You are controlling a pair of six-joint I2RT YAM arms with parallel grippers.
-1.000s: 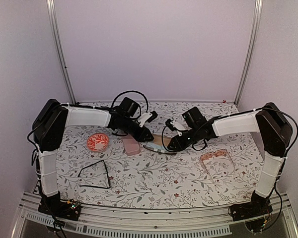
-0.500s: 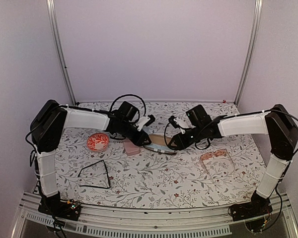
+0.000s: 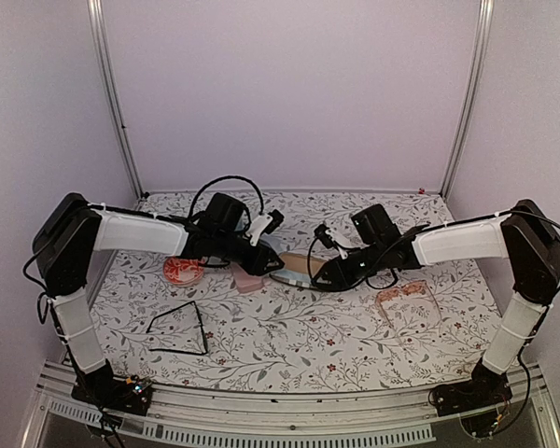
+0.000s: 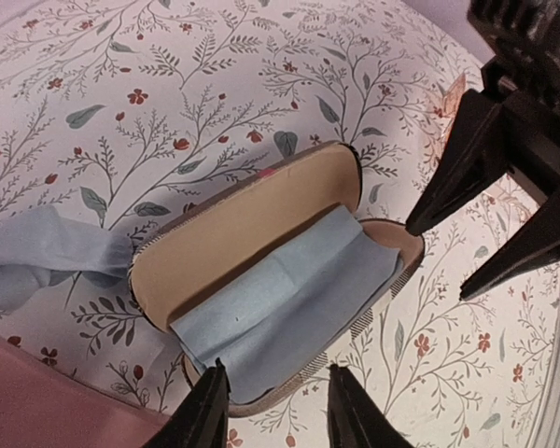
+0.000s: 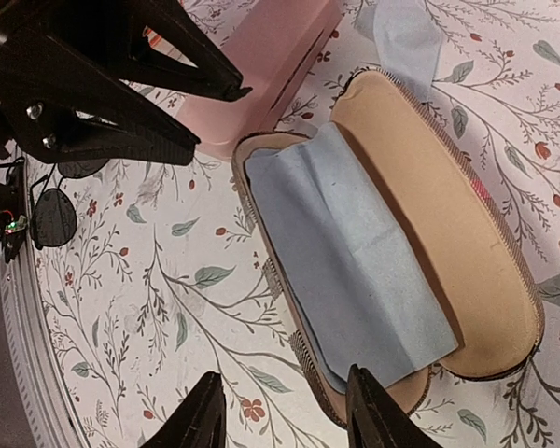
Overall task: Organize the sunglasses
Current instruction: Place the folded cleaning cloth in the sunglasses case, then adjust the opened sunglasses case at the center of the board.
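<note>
Left gripper (image 4: 275, 411), right gripper (image 5: 285, 411) just released, jaws apart, empty; tan-lined brown oblong case (image 4: 252, 233) open, awaiting black wire-frame sunglasses (image 5: 54, 219)

Arms (image 3: 140, 231): black joints (image 3: 70, 241), white-wrapped links (image 3: 453, 241), looping black cables (image 3: 226, 179); left hand (image 4: 275, 378), right hand (image 5: 282, 378): black tapered fingers (image 4: 205, 411).

No text, label, brand or number can be read anywhere.

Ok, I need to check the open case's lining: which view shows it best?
Right wrist: the open case is large in the frame, blue cloth inside. Left wrist shows it smaller and foreshortened; top external shows only a small sliver.
</note>
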